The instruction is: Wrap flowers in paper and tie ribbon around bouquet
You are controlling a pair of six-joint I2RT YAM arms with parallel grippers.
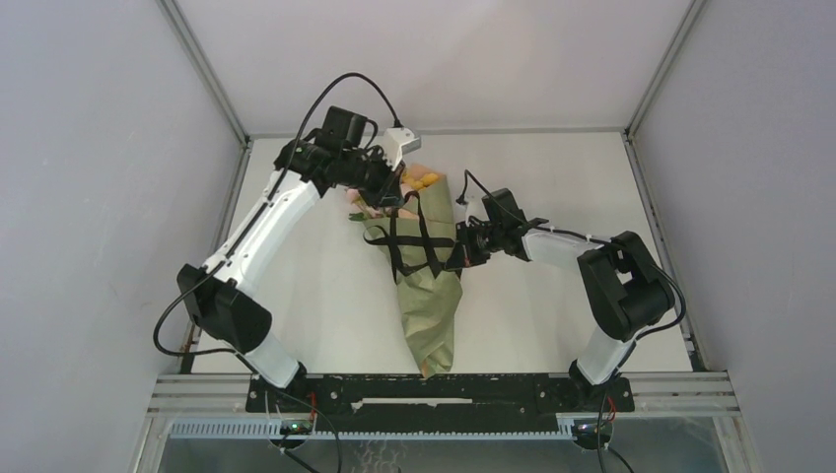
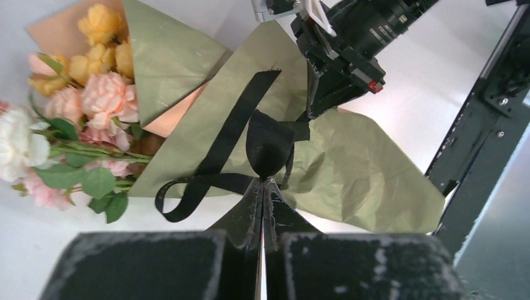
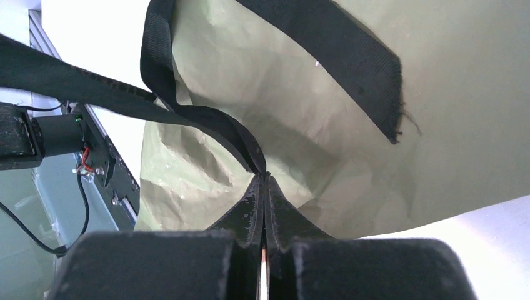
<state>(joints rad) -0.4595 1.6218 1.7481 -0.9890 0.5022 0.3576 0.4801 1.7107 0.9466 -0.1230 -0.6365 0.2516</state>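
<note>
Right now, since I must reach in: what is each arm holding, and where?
Both hold the ribbon. On the left gripper the jaws pinch a bunched fold over the bouquet; on the right gripper they pinch a folded strand at its side.

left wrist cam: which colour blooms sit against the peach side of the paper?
The yellow blooms at the bunch's top: the peach-orange paper face shows directly behind them. Pink blooms sit mid-bunch; the white bloom is at the left edge.
</note>
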